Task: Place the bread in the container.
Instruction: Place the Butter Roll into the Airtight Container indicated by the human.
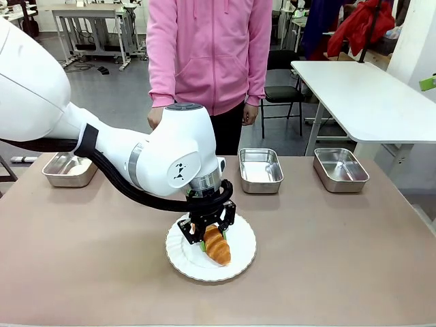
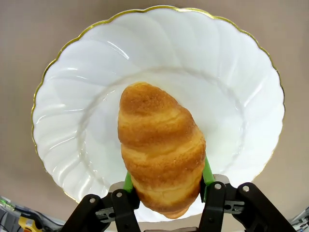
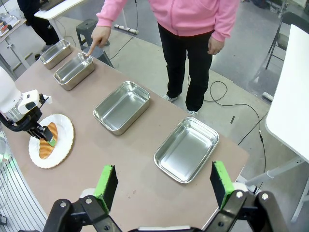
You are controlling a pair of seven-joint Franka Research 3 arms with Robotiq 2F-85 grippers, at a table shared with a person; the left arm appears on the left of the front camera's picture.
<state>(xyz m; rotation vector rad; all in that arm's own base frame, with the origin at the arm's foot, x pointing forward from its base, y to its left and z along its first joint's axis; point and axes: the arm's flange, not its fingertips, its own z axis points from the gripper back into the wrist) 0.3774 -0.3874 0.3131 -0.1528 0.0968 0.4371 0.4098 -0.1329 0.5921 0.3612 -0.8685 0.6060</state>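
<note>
The bread [image 2: 161, 150], a golden-brown croissant, lies over the round white plate [image 2: 231, 96] at the table's front centre. My left gripper [image 2: 166, 181] is shut on the bread's far end, with its green pads [image 2: 207, 171] pressed against both sides. In the front view the left gripper [image 1: 209, 235] comes down onto the bread [image 1: 219, 248]. Several steel trays line the far edge. A person's finger [image 3: 90, 49] points into the container [image 3: 75, 71], second from the left. My right gripper [image 3: 164, 186] hangs open high above the table's right side.
The other trays sit at the far left [image 1: 68, 169], centre right [image 1: 260, 170] and right [image 1: 340, 168]. The person in a pink top [image 1: 211, 48] stands at the far edge. My left arm [image 1: 157, 153] covers the table's left middle.
</note>
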